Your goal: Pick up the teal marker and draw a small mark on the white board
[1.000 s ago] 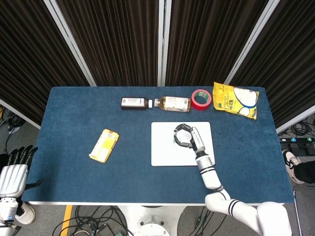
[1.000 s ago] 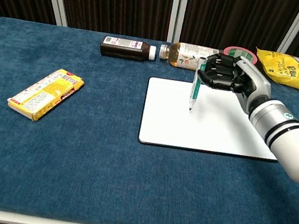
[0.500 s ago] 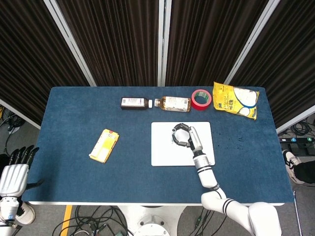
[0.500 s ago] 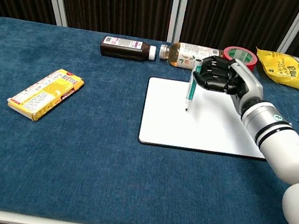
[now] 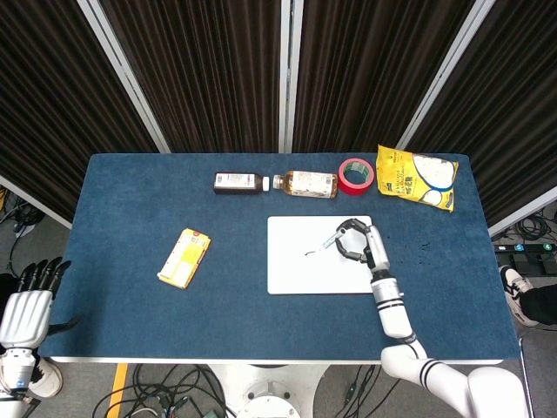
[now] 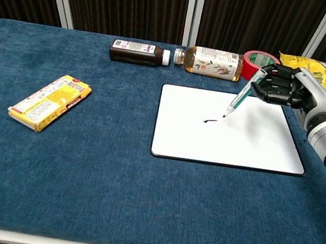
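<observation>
We see the right hand [image 6: 285, 86] with fingers [image 6: 271, 89] curled around the teal marker [image 6: 239, 99], tilted, tip just above the white board [image 6: 227, 145] beside a short dark mark [image 6: 210, 121]. Left hand [image 5: 24, 305] sits off the tabletop [image 6: 112, 176] edge, fingers apart, holding nothing. Blue felt surface; yellow box [image 6: 49, 102], two bottles [image 6: 139, 53], red tape roll [image 6: 257, 57], yellow bag [image 6: 323, 75]. Dark curtains [image 5: 209, 70] behind.
</observation>
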You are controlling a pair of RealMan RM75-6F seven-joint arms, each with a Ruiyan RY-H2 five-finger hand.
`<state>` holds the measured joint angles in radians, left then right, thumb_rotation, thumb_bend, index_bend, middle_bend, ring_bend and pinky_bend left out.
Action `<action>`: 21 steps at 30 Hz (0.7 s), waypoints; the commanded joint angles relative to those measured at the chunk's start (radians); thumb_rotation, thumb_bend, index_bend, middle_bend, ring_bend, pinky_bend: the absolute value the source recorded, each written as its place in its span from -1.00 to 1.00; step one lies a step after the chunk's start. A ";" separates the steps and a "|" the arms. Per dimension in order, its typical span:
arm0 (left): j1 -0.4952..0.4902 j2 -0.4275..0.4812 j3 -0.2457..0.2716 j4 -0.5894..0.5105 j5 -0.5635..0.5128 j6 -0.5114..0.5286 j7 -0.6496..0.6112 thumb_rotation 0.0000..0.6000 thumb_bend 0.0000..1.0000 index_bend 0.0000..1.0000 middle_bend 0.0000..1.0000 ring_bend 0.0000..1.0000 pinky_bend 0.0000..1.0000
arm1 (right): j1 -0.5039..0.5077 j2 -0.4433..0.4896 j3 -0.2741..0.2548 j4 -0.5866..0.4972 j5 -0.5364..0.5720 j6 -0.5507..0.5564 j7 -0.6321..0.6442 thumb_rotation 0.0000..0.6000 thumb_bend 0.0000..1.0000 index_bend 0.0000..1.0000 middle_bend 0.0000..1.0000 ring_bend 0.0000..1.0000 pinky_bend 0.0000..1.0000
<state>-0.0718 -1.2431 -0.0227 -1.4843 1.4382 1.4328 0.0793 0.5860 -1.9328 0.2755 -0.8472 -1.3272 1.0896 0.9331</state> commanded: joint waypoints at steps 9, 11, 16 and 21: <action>0.004 0.000 0.004 0.000 -0.005 -0.004 -0.004 1.00 -1.00 -0.79 -0.88 -1.00 -0.98 | 0.037 -0.006 0.011 -0.011 -0.005 -0.031 -0.078 1.00 0.26 0.58 0.25 -0.29 -0.63; 0.005 0.000 0.004 0.001 -0.007 -0.005 -0.006 1.00 -1.00 -0.79 -0.88 -1.00 -0.98 | 0.046 -0.019 0.011 0.011 -0.006 -0.037 -0.083 1.00 0.26 0.58 0.25 -0.29 -0.63; 0.006 -0.002 0.004 0.005 -0.010 -0.008 -0.008 1.00 -1.00 -0.79 -0.88 -1.00 -0.98 | 0.063 -0.041 0.011 0.057 -0.013 -0.047 -0.070 1.00 0.26 0.58 0.25 -0.29 -0.63; 0.003 -0.003 0.003 0.007 -0.008 -0.010 -0.008 1.00 -1.00 -0.79 -0.88 -1.00 -0.98 | 0.077 -0.055 0.011 0.082 -0.019 -0.055 -0.055 1.00 0.26 0.58 0.25 -0.29 -0.63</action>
<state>-0.0689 -1.2462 -0.0198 -1.4776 1.4302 1.4229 0.0715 0.6608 -1.9854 0.2867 -0.7679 -1.3450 1.0365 0.8757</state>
